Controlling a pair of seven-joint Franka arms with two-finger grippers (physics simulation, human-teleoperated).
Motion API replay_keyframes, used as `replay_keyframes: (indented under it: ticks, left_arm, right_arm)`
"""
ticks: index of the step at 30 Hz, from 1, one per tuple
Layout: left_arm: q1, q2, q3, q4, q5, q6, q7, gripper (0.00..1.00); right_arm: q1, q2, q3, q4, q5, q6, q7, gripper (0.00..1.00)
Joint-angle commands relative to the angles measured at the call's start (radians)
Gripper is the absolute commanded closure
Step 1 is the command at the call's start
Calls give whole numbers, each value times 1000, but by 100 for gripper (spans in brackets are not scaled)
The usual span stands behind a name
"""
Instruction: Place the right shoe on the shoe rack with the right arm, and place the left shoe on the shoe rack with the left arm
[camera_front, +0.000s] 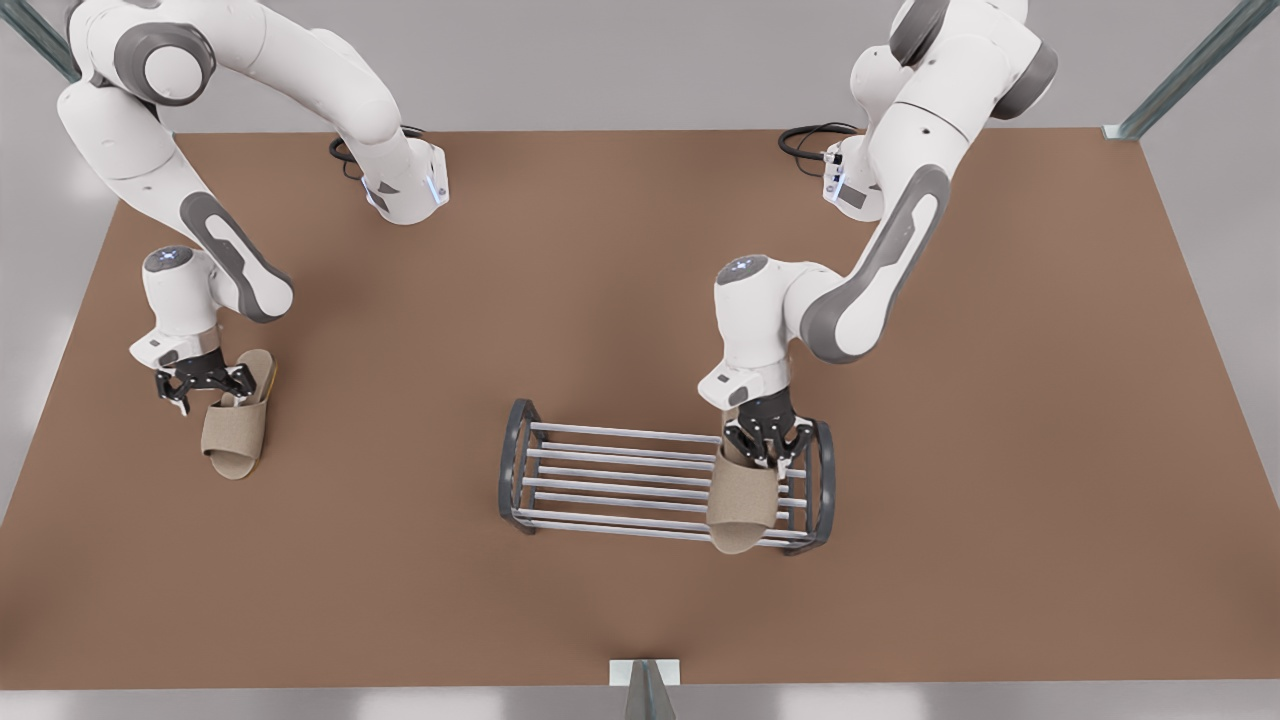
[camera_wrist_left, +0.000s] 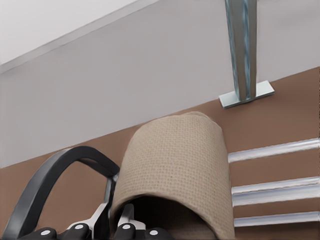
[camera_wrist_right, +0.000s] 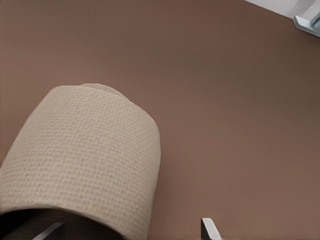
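My two arms (camera_front: 240, 60) (camera_front: 930, 110) are glossy white, built of rounded segments with grey joint covers and long grey inlays down the forearms. Each wrist carries a round grey cap lit by small blue dots. Black cables coil at my bases. My grippers (camera_front: 205, 385) (camera_front: 768, 440) are black, studded with silver screws.

The rack (camera_front: 660, 492) is blocked on its half toward the front view's right by the left shoe (camera_front: 743, 505). The left pincer (camera_front: 768, 445) sits over that shoe's heel end, apparently clamped on the strap edge. The bars (camera_front: 610, 470) toward the front view's left are left free from above, while both sides are closed by the end frames (camera_front: 517, 465). A wide bare lane of counter (camera_front: 420, 400) is offered between the rack and the right shoe (camera_front: 238, 430), over whose heel the right pincer (camera_front: 205, 385) hangs spread.
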Motion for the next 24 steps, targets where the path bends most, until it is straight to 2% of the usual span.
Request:
replay_keyframes:
  ticks: [1,4,5,6,7,8,10,12,13,15,16,17,18,20,24]
  left_arm:
    - [-5,-3,-1,-13,9,-3,-221,0]
    - [-7,-9,-4,-28,9,-11,-219,0]
    - [-8,-35,-15,-54,7,-20,-222,0]
    - [-4,-64,-78,-66,-6,-104,-225,0]
    - [13,-94,-165,-63,-78,-216,-219,0]
    - [16,-137,-228,-42,-187,-330,-193,0]
    - [64,-157,-250,225,-502,-666,138,0]
    - [309,-141,-247,296,-761,-712,572,0]
    - [363,-85,-240,398,-780,-841,787,0]
    - [362,32,-144,604,-812,-1055,961,0]
    - [198,-14,284,652,-1225,-1116,948,0]
    - [185,-130,309,514,-1278,-933,950,0]
    - [179,-313,293,190,-1180,-635,962,0]
    - [202,-298,296,205,-1174,-753,948,0]
    - [196,-304,292,219,-1175,-749,947,0]
  right_arm:
    - [3,3,1,0,4,-1,5,0]
    - [3,9,1,0,5,-1,37,0]
    - [4,8,1,-1,4,1,60,9]
    - [1,8,1,0,5,-1,62,19]
    - [4,8,1,0,5,1,88,25]
    - [1,8,1,0,4,-1,89,27]
    - [6,8,1,0,4,-1,125,28]
    - [0,9,1,0,4,-1,132,28]
    - [3,9,3,-1,4,-1,149,27]
    - [1,9,3,-1,4,1,172,25]
    - [3,9,3,-1,2,1,187,22]
    - [6,9,3,-1,2,1,206,19]
    - [4,9,3,-3,2,1,207,19]
    - [10,9,4,-3,2,1,235,17]
    - [10,12,15,-3,2,1,283,17]
